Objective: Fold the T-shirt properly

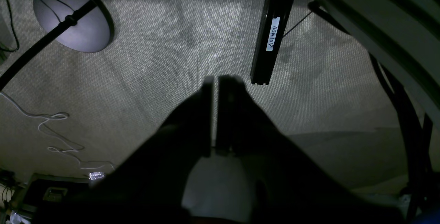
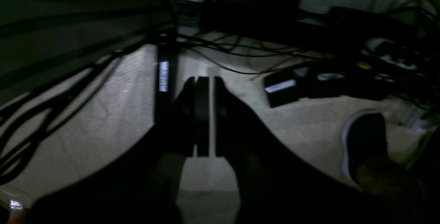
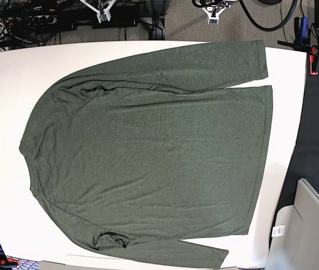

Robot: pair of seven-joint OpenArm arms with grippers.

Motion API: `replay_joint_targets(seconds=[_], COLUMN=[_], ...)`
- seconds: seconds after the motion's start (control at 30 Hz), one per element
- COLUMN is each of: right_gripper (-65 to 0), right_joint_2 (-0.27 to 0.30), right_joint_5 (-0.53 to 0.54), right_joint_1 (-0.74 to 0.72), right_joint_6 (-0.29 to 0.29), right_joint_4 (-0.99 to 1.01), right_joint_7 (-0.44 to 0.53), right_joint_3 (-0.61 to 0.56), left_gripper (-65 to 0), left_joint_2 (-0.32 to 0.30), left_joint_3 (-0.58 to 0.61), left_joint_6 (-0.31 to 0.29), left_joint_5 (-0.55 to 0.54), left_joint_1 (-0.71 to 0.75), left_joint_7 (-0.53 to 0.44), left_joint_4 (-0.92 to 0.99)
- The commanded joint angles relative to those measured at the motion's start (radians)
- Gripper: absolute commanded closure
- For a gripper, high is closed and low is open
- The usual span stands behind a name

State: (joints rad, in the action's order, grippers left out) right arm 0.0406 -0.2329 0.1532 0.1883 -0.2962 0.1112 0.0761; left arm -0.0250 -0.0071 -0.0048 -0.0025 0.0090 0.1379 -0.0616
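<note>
**Base view: shirt laid flat, both arms off the desk — risks before the first fold**

In the base view the shirt (image 3: 148, 152) is seen spread over most of the white desk (image 3: 7, 79), collar end at the left, hem at the right. One sleeve lies along the far edge with its cuff at the far right corner; the other runs along the near edge, its cuff close to the desk's near rim. A small bunch of fabric shows near the near left armpit.

Neither arm is seen over the desk. In the left wrist view the left pincer (image 1: 216, 79) is pressed together with nothing between its jaws, and carpet (image 1: 172, 45), a lamp base (image 1: 72, 18), a black labelled bar and cords lie beneath it. In the right wrist view the right pincer (image 2: 205, 79) is likewise pressed together and empty, above carpet, cables and a shoe (image 2: 364, 138).

Several failures can be judged likely from here. Thin knit lying flat may not be caught unless the jaws are opened and brought down firmly; too shallow a pinch would probably slip, too deep a one could gather both layers or scrape the desk. The near sleeve may be dragged off the rim if the body is pulled. The bunched patch may be locked into a crease if it is folded over unsmoothed. If the two sides are lifted unevenly, a skewed fold could result.
</note>
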Motion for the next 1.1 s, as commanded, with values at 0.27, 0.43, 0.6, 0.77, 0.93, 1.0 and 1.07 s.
replay_joint_targets(seconds=[0.27, 0.43, 0.6, 0.77, 0.93, 1.0, 1.07], right_gripper=[0.0, 0.0, 0.0, 0.0, 0.0, 0.0, 0.0], right_joint_2=[0.011, 0.006, 0.006, 0.006, 0.006, 0.009, 0.014], right_joint_5=[0.002, 0.002, 0.002, 0.002, 0.002, 0.002, 0.002], right_joint_1=[0.01, 0.01, 0.021, 0.018, 0.023, 0.038, 0.056], right_joint_6=[0.007, 0.006, 0.004, 0.003, 0.001, 0.001, 0.001], right_joint_4=[-0.002, -0.001, -0.001, -0.001, -0.001, -0.001, -0.005], right_joint_7=[0.011, 0.009, 0.009, 0.008, 0.008, 0.008, 0.009], right_joint_3=[0.001, 0.001, 0.001, 0.001, 0.001, 0.001, 0.001], left_gripper=[0.0, 0.0, 0.0, 0.0, 0.0, 0.0, 0.0], left_joint_2=[0.001, 0.003, 0.004, 0.004, 0.001, 0.001, 0.0], left_joint_3=[-0.001, -0.001, -0.001, -0.001, -0.001, -0.001, -0.001], left_joint_6=[-0.001, -0.001, -0.001, -0.001, -0.001, -0.001, -0.001], left_joint_5=[0.002, 0.002, 0.002, 0.002, 0.002, 0.002, 0.002], left_joint_1=[0.007, 0.019, 0.047, 0.05, 0.062, 0.065, 0.067], left_joint_7=[-0.004, -0.005, -0.002, -0.002, -0.004, -0.005, -0.005], left_joint_4=[-0.001, -0.024, -0.062, -0.067, -0.068, -0.068, -0.068])
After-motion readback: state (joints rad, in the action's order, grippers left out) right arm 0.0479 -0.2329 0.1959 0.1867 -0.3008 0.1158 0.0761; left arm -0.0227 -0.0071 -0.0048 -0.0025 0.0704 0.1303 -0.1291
